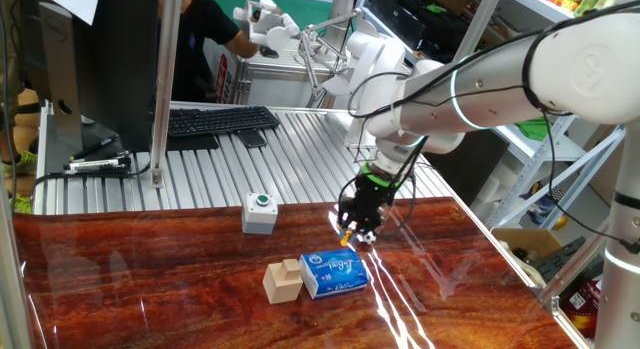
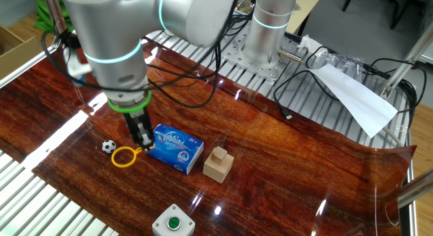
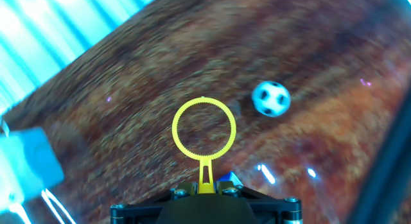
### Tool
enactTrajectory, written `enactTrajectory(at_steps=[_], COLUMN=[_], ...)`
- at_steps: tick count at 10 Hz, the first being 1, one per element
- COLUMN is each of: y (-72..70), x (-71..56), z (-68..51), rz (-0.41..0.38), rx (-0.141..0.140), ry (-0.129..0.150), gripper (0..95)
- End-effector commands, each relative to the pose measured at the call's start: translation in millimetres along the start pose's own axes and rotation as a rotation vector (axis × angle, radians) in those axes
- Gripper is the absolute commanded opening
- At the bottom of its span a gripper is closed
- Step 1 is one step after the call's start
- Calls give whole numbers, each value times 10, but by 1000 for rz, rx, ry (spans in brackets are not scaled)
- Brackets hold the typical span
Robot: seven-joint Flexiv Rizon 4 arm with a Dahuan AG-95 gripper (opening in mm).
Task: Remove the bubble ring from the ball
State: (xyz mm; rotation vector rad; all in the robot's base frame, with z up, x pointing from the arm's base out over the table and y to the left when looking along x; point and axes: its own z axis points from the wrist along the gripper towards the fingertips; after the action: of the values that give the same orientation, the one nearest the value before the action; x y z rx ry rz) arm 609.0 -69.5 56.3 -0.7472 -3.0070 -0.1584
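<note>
Straight ahead at twelve o'clock from my hand [image 3: 204,190], which gripped the bubble ring [image 3: 203,129] by its stem, the loop hung clear, with the ball [image 3: 270,98] apart at two o'clock on the table [image 3: 334,51].

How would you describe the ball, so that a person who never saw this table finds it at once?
Start at the blue pack on the wooden table. Just beyond the tool and its yellow ring lies the ball, outside the ring. It is the only round thing, tiny, white with black patches.
</note>
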Motion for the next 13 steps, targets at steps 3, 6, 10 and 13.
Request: enactTrajectory(at_steps=[3,6,10,13], y=[212,249,287,294], x=[49,33,-44,-52], z=[185,271,270,285], rz=[-343,-420,-407,-382], rx=[145,172,177,179], ry=[-16,2,23,33], gripper=[0,0,0,0])
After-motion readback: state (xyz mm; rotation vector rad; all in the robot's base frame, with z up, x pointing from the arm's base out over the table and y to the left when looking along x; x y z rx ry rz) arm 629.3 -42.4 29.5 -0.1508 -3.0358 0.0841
